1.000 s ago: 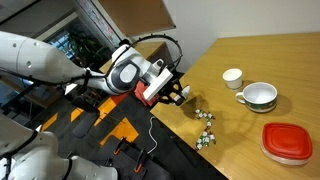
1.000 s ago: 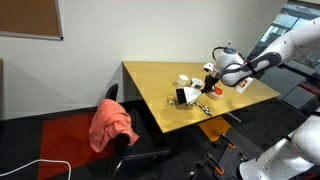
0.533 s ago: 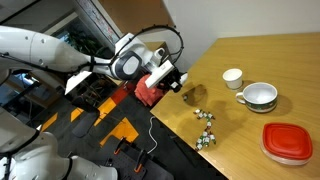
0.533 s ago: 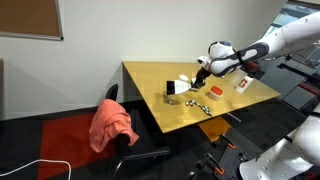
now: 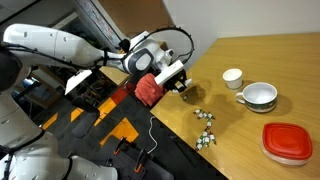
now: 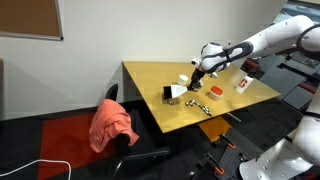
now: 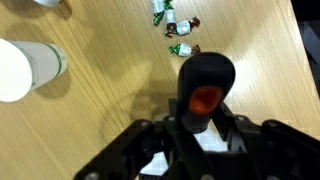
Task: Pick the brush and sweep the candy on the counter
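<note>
Your gripper (image 7: 203,128) clamps the brush (image 7: 205,80), hiding most of its handle. Its long axis runs straight out, with the bristles toward the surface (image 7: 100,120) near the candy (image 7: 178,35).

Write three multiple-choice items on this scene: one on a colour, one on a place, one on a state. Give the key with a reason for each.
1. The container is:
A. blue
B. red
C. green

2. The candy lies:
A. in the container
B. on top of the container
C. on the counter

3. The gripper is:
A. open
B. shut on the brush
C. shut on a candy

Key:
1 B, since it shows red near the counter's edge in an exterior view.
2 C, since the pieces lie scattered on the bare wood, apart from the container.
3 B, since the wrist view shows the jaws closed round the brush, with the candy lying beyond it.
</note>
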Motion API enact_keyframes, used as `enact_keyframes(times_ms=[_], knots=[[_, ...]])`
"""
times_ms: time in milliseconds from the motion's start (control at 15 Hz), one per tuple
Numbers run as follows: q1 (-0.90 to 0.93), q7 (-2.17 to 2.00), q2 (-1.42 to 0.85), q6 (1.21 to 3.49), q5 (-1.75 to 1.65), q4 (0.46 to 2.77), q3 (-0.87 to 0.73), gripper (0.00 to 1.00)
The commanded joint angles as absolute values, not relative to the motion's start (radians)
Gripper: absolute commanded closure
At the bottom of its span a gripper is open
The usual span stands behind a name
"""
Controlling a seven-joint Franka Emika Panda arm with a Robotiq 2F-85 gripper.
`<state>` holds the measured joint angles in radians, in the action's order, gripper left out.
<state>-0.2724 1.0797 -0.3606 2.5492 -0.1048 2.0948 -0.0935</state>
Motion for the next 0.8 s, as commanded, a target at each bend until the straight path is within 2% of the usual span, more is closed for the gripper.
enact_keyframes(times_ms=[0, 733], knots=[[-0.286, 1.118, -0.414, 2.473, -0.092, 2.02, -0.075, 0.87], [-0.267, 1.08, -0.467, 2.364, -0.189, 2.04, -0.111, 0.87]])
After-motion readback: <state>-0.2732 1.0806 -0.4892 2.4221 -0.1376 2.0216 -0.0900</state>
